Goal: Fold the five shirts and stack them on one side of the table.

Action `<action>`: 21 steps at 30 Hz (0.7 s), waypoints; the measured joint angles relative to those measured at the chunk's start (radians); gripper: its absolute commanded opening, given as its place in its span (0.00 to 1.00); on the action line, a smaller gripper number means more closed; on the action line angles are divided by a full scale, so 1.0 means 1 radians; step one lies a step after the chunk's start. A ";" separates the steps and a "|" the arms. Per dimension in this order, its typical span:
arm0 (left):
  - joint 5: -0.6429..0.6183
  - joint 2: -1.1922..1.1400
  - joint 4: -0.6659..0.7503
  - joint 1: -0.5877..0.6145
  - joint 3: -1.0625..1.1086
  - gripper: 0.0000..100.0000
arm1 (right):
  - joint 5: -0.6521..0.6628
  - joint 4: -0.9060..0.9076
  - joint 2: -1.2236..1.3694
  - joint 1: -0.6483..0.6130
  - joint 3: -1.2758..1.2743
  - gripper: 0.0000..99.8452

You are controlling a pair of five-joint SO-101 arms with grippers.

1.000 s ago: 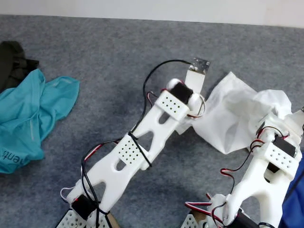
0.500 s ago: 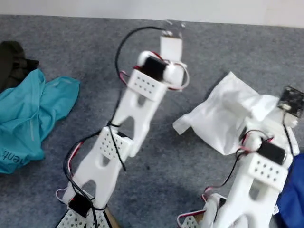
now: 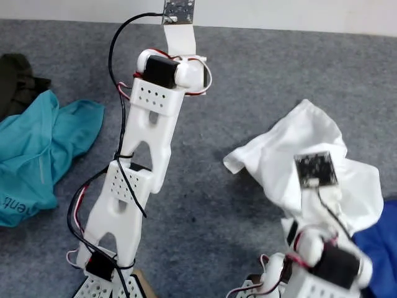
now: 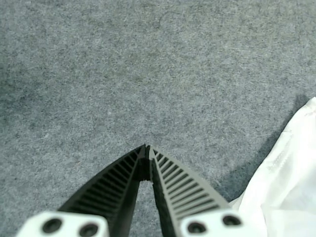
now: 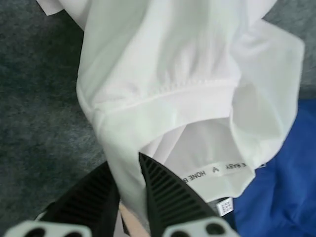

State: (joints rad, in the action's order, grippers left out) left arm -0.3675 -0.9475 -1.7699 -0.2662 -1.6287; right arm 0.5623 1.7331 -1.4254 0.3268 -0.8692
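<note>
right tool [image 5: 124,163] has drawn back to the near edge, nipped on the crumpled white fabric shirt [image 3: 310,127] mid-right on the grey carpeted counter [image 3: 248,81]; left tool [image 4: 147,149], closed and empty, has swung away far.

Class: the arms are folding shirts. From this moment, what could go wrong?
The right end effector pinches the white shirt at one bunched spot; lifting may crumple it rather than spread it.
The white shirt touches the blue shirt, so pulling could drag both.
With the left end effector shut and empty, one grip alone may slip.
</note>
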 measured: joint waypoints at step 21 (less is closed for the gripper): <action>0.000 -0.264 0.117 -0.190 -0.003 0.34 | -0.048 -0.373 -0.267 0.517 -0.276 0.01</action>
State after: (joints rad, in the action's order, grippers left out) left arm -0.3675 -1.2114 -1.6533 -0.4565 -1.6318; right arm 0.5148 1.3602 -1.6924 0.8439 -1.1454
